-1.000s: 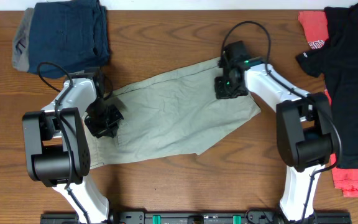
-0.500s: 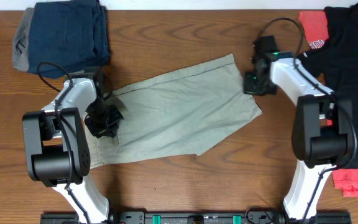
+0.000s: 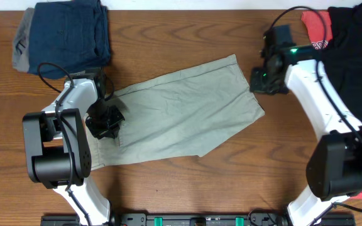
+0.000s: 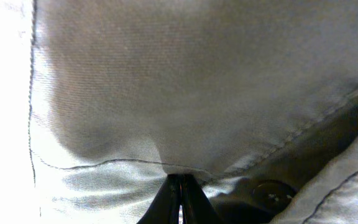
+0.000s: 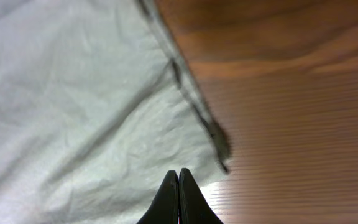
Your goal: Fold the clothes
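The pale khaki shorts [image 3: 181,116] lie spread flat and wrinkled on the wooden table [image 3: 187,188], slanting from lower left to upper right. My left gripper [image 3: 105,122] sits on their left end. In the left wrist view its fingers [image 4: 180,182] are shut on a pinch of the fabric [image 4: 185,81], beside a dark button [image 4: 272,193]. My right gripper [image 3: 264,80] is off the shorts, just right of their upper right edge. In the right wrist view its fingers [image 5: 178,177] are shut and empty above the hem [image 5: 73,106].
A folded navy garment [image 3: 71,34] on a grey piece [image 3: 22,41] lies at the back left. A black shirt [image 3: 354,81] over a red printed shirt [image 3: 316,28] covers the right edge, close behind my right arm.
My right gripper has lifted off the shorts' right end and moved right, off the fabric. That end lies flat where it was. The left arm has not moved.
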Controlling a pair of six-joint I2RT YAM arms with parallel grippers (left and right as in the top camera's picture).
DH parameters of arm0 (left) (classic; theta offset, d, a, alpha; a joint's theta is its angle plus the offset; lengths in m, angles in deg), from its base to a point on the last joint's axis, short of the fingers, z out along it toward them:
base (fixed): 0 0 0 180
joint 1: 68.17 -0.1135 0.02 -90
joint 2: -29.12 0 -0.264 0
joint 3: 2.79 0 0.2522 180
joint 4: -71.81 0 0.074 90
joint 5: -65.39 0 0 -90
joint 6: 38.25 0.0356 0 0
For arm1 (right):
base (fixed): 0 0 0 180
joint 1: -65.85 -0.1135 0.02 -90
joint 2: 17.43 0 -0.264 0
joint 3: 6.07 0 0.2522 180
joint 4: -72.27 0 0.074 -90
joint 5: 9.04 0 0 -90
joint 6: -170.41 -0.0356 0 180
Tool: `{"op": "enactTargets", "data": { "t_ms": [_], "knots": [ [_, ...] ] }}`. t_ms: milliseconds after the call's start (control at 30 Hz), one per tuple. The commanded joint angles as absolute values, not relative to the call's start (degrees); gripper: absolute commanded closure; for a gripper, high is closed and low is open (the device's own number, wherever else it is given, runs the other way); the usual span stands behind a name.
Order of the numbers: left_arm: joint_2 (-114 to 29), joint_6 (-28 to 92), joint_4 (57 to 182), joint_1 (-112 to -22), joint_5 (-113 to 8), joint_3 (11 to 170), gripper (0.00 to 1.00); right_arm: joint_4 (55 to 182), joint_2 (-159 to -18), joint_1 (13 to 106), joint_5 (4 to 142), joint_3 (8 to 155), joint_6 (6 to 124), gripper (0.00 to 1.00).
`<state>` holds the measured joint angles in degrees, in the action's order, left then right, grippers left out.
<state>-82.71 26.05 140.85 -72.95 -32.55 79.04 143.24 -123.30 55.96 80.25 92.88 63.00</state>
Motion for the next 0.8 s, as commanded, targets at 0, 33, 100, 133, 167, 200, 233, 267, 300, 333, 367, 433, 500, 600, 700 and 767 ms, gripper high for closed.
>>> {"op": "enactTargets", "data": {
  "t_ms": [0,33,100,133,167,200,233,267,300,333,367,433,500,600,700,767],
  "knots": [
    [-85.4,26.2,138.9,-73.5,-28.6,77.5,0.94,141.3,-125.3,53.7,79.0,88.6,62.2,0.99],
    [-85.4,26.2,138.9,-73.5,-28.6,77.5,0.94,140.4,-125.6,53.4,79.0,87.5,62.0,0.99],
    [-85.4,26.2,138.9,-73.5,-28.6,77.5,0.94,138.3,-126.0,53.1,79.2,84.9,61.4,0.99],
    [-85.4,26.2,138.9,-73.5,-28.6,77.5,0.94,137.6,-126.2,53.1,79.3,83.9,61.0,0.99],
    [-85.4,26.2,138.9,-73.5,-28.6,77.5,0.94,136.9,-126.2,53.3,79.4,82.8,60.6,0.99],
    [-85.4,26.2,138.9,-73.5,-28.6,77.5,0.94,136.2,-126.2,53.6,79.4,82.0,60.3,0.99],
    [-85.4,26.2,138.9,-73.5,-28.6,77.5,0.94,135.7,-126.2,54.1,79.4,81.2,60.0,0.99],
    [-85.4,26.2,138.9,-73.5,-28.6,77.5,0.94,135.4,-126.2,54.8,79.4,80.6,59.9,0.99],
    [-85.4,26.2,138.9,-73.5,-28.6,77.5,0.94,135.2,-126.2,55.2,79.4,80.3,59.9,0.99],
    [-85.4,26.2,138.9,-73.5,-28.6,77.5,0.94,134.8,-126.2,55.8,79.4,79.8,59.9,0.99],
    [-85.4,26.2,138.9,-73.5,-28.6,77.5,0.94,134.0,-126.2,56.4,79.5,79.2,59.9,0.99],
    [-85.4,26.2,138.9,-73.5,-28.6,77.5,0.94,132.0,-126.2,57.7,79.5,77.8,59.9,0.99],
    [-85.4,26.2,138.9,-73.5,-28.6,77.5,0.94,129.9,-126.2,58.9,79.4,76.1,59.9,0.99],
    [-85.4,26.2,139.1,-73.5,-28.6,77.5,0.94,127.2,-126.2,60.4,79.3,73.4,59.9,0.99],
    [-85.4,26.2,139.1,-73.5,-28.6,77.5,0.94,124.9,-126.2,61.4,79.2,71.0,59.9,0.98],
    [-85.4,26.2,139.1,-73.5,-28.6,77.5,0.94,124.9,-126.2,62.0,79.6,70.3,59.8,0.99]
  ]
}}
